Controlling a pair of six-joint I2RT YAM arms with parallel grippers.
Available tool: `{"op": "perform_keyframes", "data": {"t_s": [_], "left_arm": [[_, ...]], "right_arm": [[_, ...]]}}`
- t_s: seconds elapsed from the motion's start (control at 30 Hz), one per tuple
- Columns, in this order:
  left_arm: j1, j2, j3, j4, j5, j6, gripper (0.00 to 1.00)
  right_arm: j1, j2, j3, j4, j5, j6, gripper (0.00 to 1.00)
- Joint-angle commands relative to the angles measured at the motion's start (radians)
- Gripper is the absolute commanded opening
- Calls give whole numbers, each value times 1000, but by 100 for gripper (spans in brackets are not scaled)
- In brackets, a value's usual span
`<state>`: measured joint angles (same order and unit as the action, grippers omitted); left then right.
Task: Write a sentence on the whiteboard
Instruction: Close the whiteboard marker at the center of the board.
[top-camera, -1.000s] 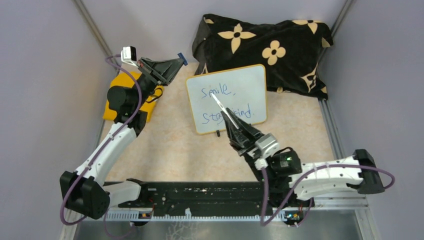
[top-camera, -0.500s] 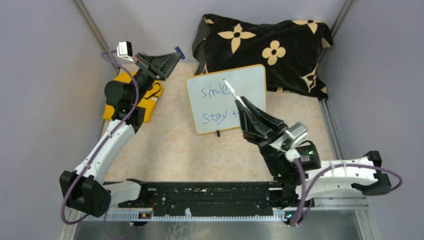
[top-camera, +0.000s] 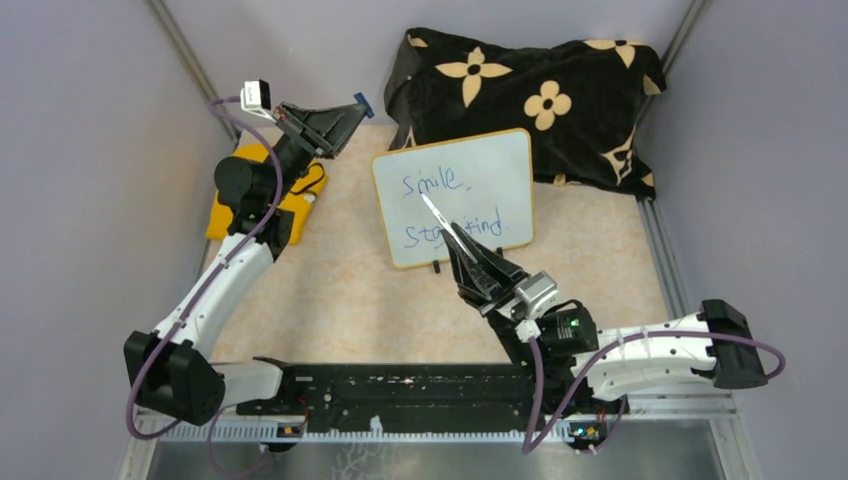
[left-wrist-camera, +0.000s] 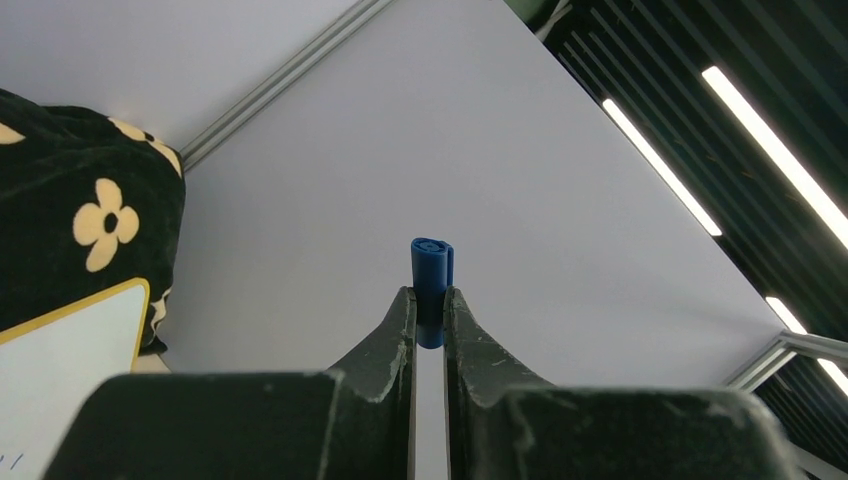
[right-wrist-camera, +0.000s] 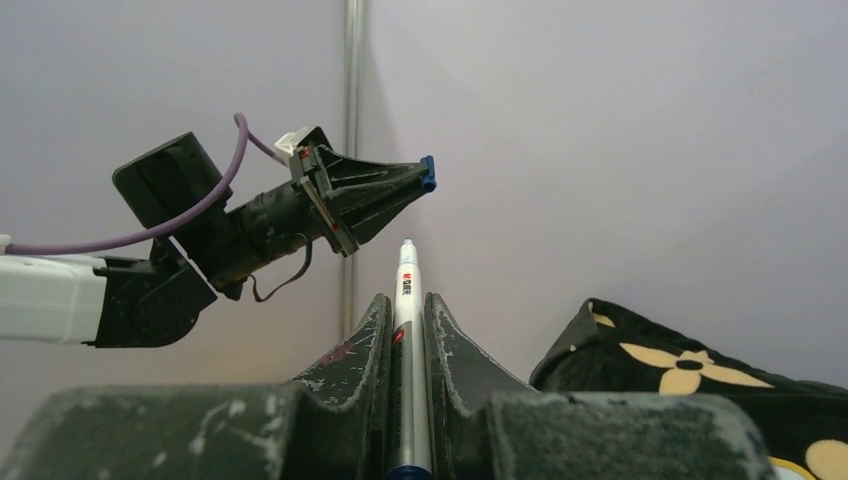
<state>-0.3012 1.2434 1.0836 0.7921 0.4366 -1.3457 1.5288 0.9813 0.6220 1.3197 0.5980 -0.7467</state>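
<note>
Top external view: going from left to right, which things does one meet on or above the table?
yellow object → left hand, shut on a blue cap → whiteboard. The right hand with its marker and the black flowered cloth overlap the whiteboard's span, so they are left out.

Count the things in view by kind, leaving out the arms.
Whiteboard: 1
Marker: 1
Blue cap: 1
Flowered cloth: 1
Yellow object: 1
Total: 5
</note>
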Motion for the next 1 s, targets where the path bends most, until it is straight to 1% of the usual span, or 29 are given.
{"op": "perform_keyframes", "data": {"t_s": [0.0, 0.13, 0.23, 0.37, 0.43, 0.53, 0.6, 0.67, 0.73, 0.8, 0.9, 0.97], "left_arm": [[5, 28, 47, 96, 73, -54, 0], [5, 63, 47, 186, 135, -158, 0], [5, 48, 29, 227, 140, -203, 0], [5, -3, 33, 203, 142, -173, 0], [0, -28, 26, 192, 144, -147, 0], [-31, -50, 21, 139, 97, -96, 0], [-49, -24, 61, 142, 102, -95, 0], [-56, 15, 113, 165, 143, -116, 0], [-59, 29, 118, 191, 165, -133, 0], [-59, 5, 85, 172, 125, -130, 0], [-58, -38, 67, 154, 73, -83, 0], [-58, -61, 75, 128, 62, -42, 0]], "right_arm": [[-9, 0, -9, 93, -18, 24, 0], [-16, 31, -12, 147, -11, -5, 0], [-45, 57, -2, 200, 3, 8, 0], [-109, 85, 21, 190, -2, 121, 0], [-112, 114, 39, 205, -20, 115, 0], [-113, 163, 91, 239, -36, 78, 0], [-114, 188, 139, 228, -64, 54, 0], [-119, 210, 176, 221, -84, 43, 0], [-123, 222, 207, 195, -95, 43, 0], [-123, 226, 234, 153, -118, 43, 0], [-124, 226, 271, 91, -142, 34, 0], [-124, 221, 288, 37, -156, 23, 0]]}}
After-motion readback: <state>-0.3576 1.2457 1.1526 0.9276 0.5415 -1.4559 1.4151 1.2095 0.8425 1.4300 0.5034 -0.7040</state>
